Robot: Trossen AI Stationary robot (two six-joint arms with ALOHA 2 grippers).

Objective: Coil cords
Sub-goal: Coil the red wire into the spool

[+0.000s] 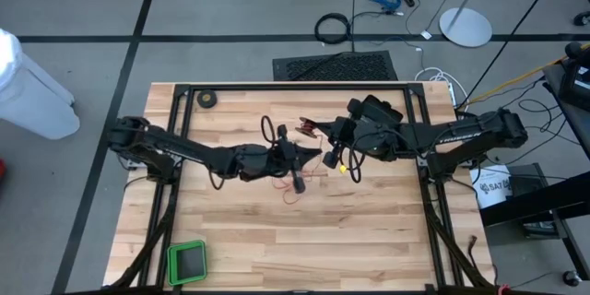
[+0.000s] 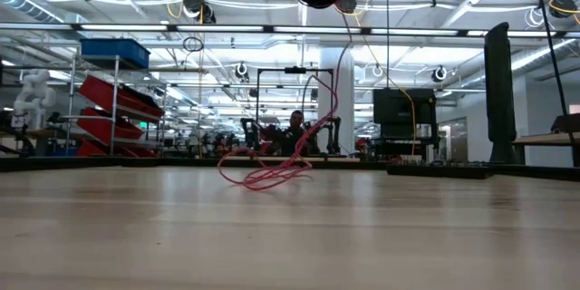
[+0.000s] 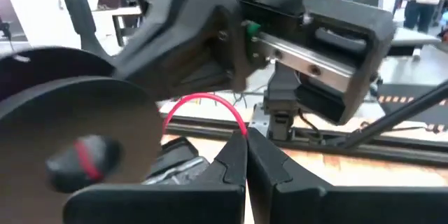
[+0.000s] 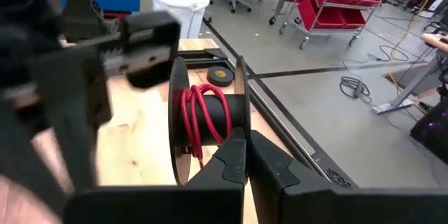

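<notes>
Holding the reel: the right gripper [image 4: 245, 155] is clenched on the thin rim of the small round black plastic reel [image 4: 210, 115]; its two dark fingers are pressed together on that rim.
Reel, position: it is lifted above the light wooden table [image 1: 369, 240], near the middle of the table, where both arms meet. In the low view it is at the very top, clear of the surface.
Reel, content: several turns of the very thin red wire [image 2: 272, 174] are wound around its black core.
Left gripper [image 3: 245, 155]: it is closed tight, just beside the reel. A short arc of the red wire comes out from between its fingertips, so it is pinching the wire.
Red wire, loose part: it hangs down from the reel in a long curve. It ends in a loose tangled heap which lies on the table under the two grippers.
Arms: the left arm reaches in from the left side of the table and the right arm from the right side. Their grippers are close together, facing each other.
Other things: a black ring-shaped tape roll [image 1: 208, 100] lies near the far left corner of the table. A small green square tray [image 1: 187, 260] sits near the front left corner, well apart from the wire.
</notes>
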